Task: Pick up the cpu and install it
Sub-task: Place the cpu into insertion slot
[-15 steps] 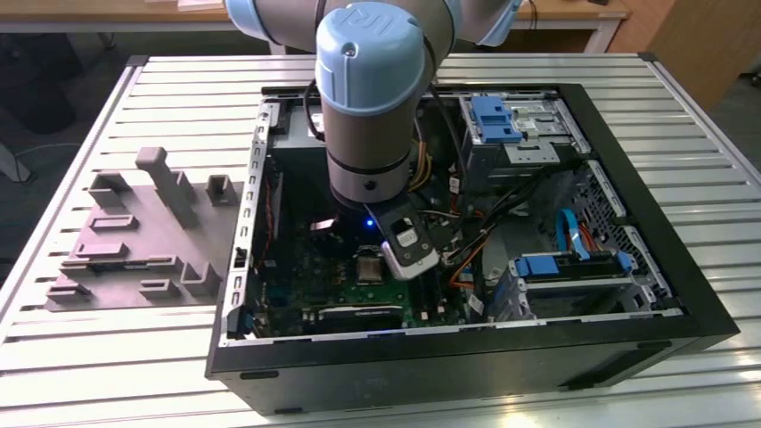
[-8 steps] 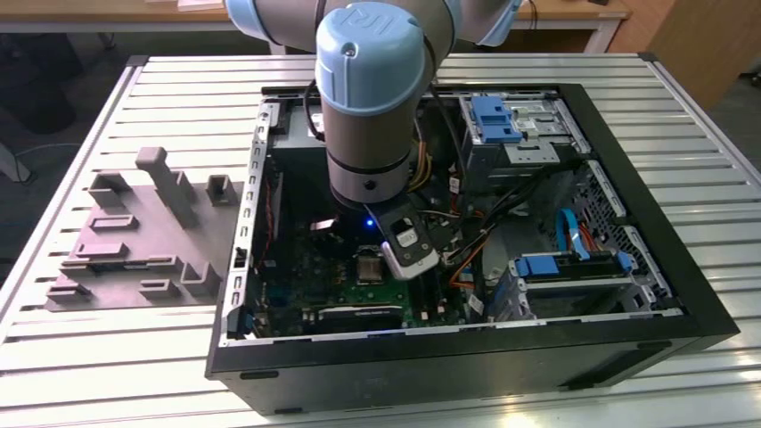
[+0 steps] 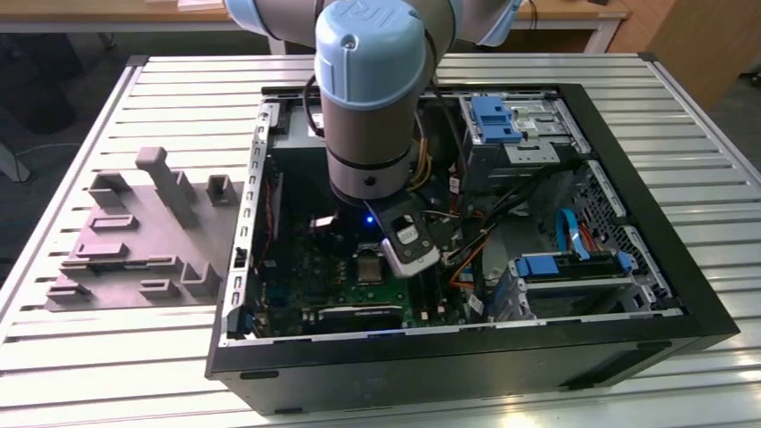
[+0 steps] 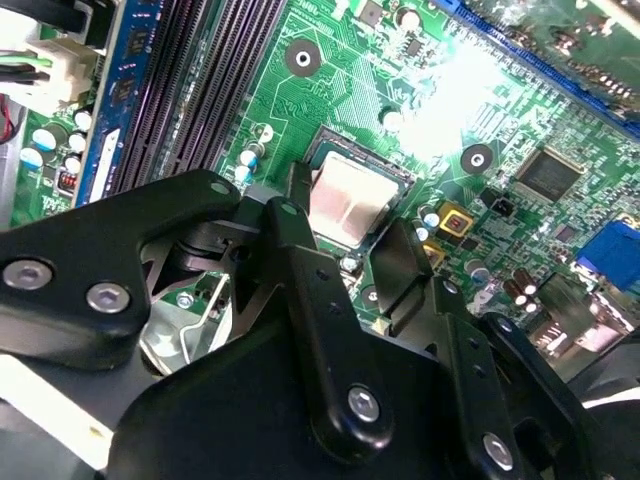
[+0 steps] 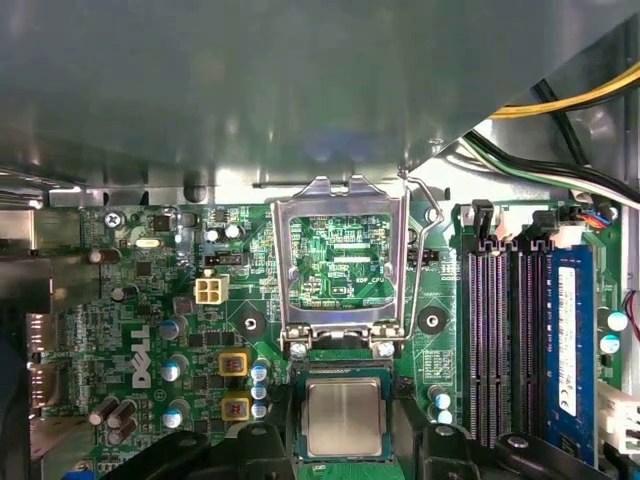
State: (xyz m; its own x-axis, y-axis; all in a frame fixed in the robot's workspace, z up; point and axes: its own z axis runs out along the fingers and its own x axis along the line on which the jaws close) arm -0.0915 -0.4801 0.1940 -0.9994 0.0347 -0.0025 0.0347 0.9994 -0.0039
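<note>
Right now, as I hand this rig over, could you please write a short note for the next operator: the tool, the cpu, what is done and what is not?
The tool is low inside the computer case, close over the socket. It grips nothing.
The cpu lies in the socket on the motherboard and looks level. Whether it is fully seated is not clear.
Done: the cpu is picked up and placed at the socket.
Not done: the socket frame stands open and is not closed over the cpu.
</note>
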